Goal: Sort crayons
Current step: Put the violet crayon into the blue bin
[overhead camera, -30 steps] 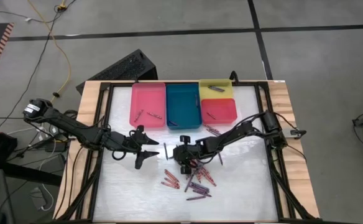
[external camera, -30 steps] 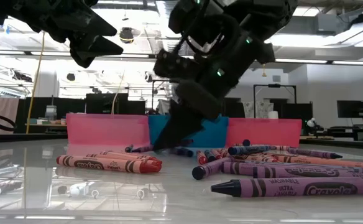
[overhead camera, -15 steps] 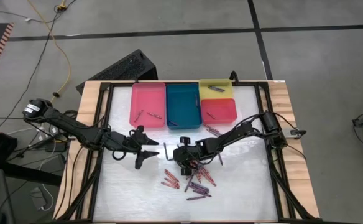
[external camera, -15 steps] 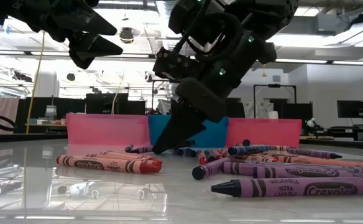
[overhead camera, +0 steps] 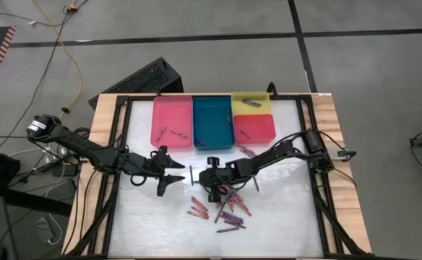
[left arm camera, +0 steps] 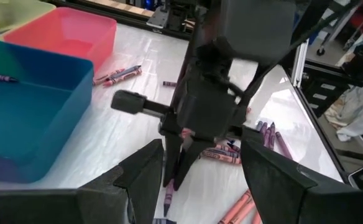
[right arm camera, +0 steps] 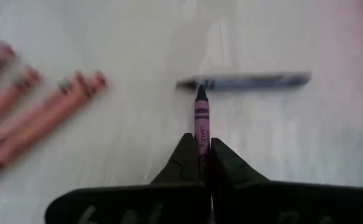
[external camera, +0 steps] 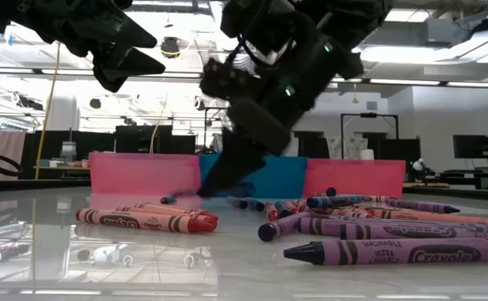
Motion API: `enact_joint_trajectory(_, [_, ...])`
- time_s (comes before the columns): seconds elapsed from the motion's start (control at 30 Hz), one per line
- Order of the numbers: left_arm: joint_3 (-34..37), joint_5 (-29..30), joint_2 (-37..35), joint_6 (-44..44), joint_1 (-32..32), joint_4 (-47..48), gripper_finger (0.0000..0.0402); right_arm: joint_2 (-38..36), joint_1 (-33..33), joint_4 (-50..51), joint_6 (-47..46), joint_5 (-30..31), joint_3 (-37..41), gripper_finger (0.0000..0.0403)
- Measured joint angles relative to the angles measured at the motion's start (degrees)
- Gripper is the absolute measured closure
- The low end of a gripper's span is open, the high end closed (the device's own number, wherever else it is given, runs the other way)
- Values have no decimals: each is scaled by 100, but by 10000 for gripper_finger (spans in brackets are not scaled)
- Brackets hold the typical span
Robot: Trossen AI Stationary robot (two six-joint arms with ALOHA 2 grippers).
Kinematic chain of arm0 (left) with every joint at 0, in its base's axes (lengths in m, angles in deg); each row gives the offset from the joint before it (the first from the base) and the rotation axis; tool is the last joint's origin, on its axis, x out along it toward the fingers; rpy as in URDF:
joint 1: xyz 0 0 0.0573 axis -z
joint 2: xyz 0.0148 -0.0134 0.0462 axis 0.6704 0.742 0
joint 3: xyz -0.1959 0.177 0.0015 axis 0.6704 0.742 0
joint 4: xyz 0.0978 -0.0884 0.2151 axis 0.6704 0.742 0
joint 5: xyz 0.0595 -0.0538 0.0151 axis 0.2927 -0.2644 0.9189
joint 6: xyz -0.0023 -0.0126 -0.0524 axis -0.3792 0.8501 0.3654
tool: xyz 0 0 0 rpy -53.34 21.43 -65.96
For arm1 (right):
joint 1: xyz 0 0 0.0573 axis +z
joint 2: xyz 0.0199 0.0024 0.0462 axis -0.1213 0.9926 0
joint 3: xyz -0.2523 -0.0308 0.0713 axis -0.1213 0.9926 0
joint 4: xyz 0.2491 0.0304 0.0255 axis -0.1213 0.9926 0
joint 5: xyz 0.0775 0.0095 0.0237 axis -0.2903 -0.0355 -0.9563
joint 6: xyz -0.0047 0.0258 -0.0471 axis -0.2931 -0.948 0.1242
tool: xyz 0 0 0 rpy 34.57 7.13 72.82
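Note:
My right gripper (overhead camera: 209,189) (right arm camera: 201,163) is over the table's middle, beside the crayon pile (overhead camera: 225,209), shut on a purple crayon (right arm camera: 201,121). A dark blue crayon (right arm camera: 243,81) lies flat on the table just past the purple one's tip. More crayons (external camera: 378,226) lie loose on the white tabletop. My left gripper (overhead camera: 175,173) (left arm camera: 200,186) hovers open to the left of the right one, holding nothing. At the far edge stand the pink (overhead camera: 172,121), teal (overhead camera: 212,123), yellow (overhead camera: 251,103) and red (overhead camera: 254,127) trays. My right gripper pinches the purple crayon's rear part (right arm camera: 201,144) between its two fingers (right arm camera: 184,158). The fingers slant down toward the table's left side and lie along the crayon, whose pointed front end sticks out past the fingertips. Whether that tip touches the table I cannot tell.
Pink crayons (right arm camera: 38,106) lie close beside the right gripper. A few crayons (overhead camera: 246,151) lie in front of the red tray, and some lie inside the pink and yellow trays. Black rails frame the white surface (overhead camera: 146,224), which is bare at the near left.
My right gripper has shut on the purple crayon, and its fingertips have come up a little off the tabletop. The loose crayons lie where they were.

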Motion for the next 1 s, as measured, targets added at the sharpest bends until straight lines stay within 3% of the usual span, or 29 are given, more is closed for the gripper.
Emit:
enact_joint_trajectory(0.23, [-2, -11, -2, 62, 0, 272, 198, -323, -159, 256, 230, 456, -291, 391])
enact_joint_trajectory(0.43, [-2, 14, 47, 100, 19, 393, 198, -632, -290, 820, 418, 1578, -547, 391])
enact_joint_trajectory(0.7, [4, 58, 415, 182, 166, 214, 198, -923, -825, 1284, 343, 2378, -540, 391])
enact_joint_trajectory(0.9, [-4, 20, 660, 243, 297, -152, 198, -938, -1430, 1390, 171, 2380, -533, 391])
enact_joint_trajectory(1.0, [0, 14, 660, 243, 361, -284, 198, -903, -1757, 1381, 152, 2106, -533, 391])
